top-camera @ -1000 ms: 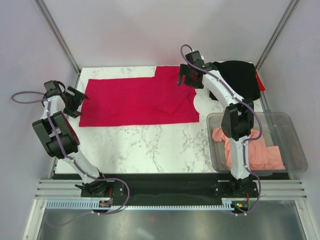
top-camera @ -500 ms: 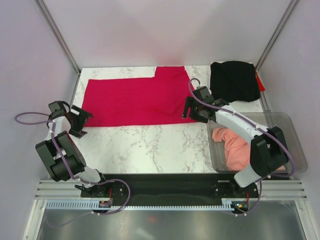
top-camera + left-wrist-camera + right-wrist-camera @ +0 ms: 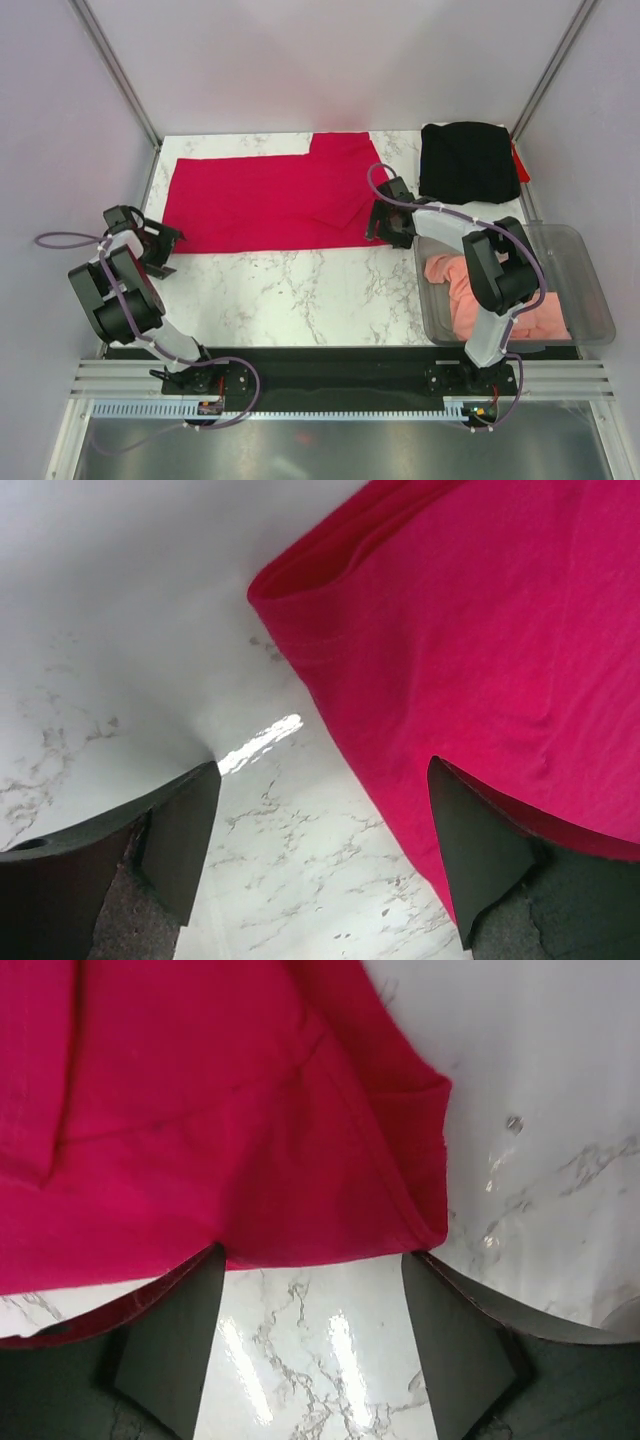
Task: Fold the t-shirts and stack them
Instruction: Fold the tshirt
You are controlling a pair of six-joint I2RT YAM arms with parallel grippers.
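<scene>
The crimson red t-shirt lies flat across the back of the table, folded into a long band. My left gripper is open just off its near-left corner, low over the marble. My right gripper is open at its near-right corner, with the hem edge between the fingers. The black t-shirt lies folded at the back right. The salmon-pink t-shirt lies crumpled in the clear bin.
The clear plastic bin stands at the right front of the marble table. A red scrap shows behind the black shirt. Metal frame posts rise at the back corners.
My right arm has swung from the back of the table to the red shirt's near-right corner. My left gripper has come forward to the near-left corner. The shirt's right edge lies flatter.
</scene>
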